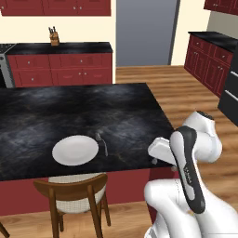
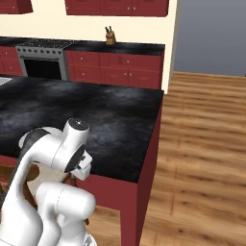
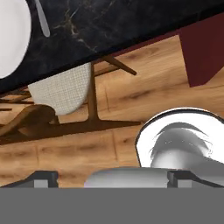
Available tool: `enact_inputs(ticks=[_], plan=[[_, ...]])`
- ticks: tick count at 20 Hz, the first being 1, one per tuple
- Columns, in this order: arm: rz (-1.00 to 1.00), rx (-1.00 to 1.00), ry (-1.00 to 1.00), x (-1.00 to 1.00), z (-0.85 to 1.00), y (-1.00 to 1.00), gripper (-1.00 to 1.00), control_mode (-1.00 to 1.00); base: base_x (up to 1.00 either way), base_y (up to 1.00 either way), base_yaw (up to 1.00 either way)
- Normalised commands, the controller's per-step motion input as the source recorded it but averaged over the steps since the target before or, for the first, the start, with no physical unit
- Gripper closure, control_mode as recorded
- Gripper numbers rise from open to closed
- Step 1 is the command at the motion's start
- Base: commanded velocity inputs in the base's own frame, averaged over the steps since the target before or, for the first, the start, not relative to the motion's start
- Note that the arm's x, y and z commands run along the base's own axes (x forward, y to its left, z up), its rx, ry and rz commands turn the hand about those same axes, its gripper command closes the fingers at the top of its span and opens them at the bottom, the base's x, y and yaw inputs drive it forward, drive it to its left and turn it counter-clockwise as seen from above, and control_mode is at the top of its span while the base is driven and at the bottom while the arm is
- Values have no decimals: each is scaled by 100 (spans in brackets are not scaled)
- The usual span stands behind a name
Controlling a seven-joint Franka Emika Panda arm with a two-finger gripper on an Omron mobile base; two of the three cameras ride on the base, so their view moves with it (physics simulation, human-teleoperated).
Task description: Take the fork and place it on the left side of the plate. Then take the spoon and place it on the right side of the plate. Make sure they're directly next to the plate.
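The claw [image 3: 112,177] is standing wide and empty off the near surface [image 1: 121,116] edge, while a grey utensil [image 1: 101,143] is lying just right of the plate [image 1: 75,150], suggesting the spoon's slot.

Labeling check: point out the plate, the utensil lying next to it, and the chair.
plate [image 1: 74,150], left base view, centre of its white face.
utensil [image 1: 102,144], left base view, middle of the grey handle, right of the plate; spoon or fork, cannot tell.
chair [image 1: 69,187], left base view, top rail of the wooden backrest.
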Motion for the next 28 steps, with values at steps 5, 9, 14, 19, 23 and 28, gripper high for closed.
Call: enact_inputs(ticks=[5, 9, 14, 19, 23, 28], plan=[[0, -35, 4, -100, 0, -25, -100, -100, 0, 0, 0], [0, -2, -2, -76, 0, -27, -100, -100, 0, 0, 0], [0, 0, -3, -45, 0, -12, -100, -100, 0, 0, 0], [0, 0, -2, -46, 0, -29, -100, -100, 0, 0, 0], [0, 0, 0, 0, 0, 0, -100, 100, -90, -59, -5], [0, 0, 0, 0, 0, 0, -100, 100, -79, -74, -12]])
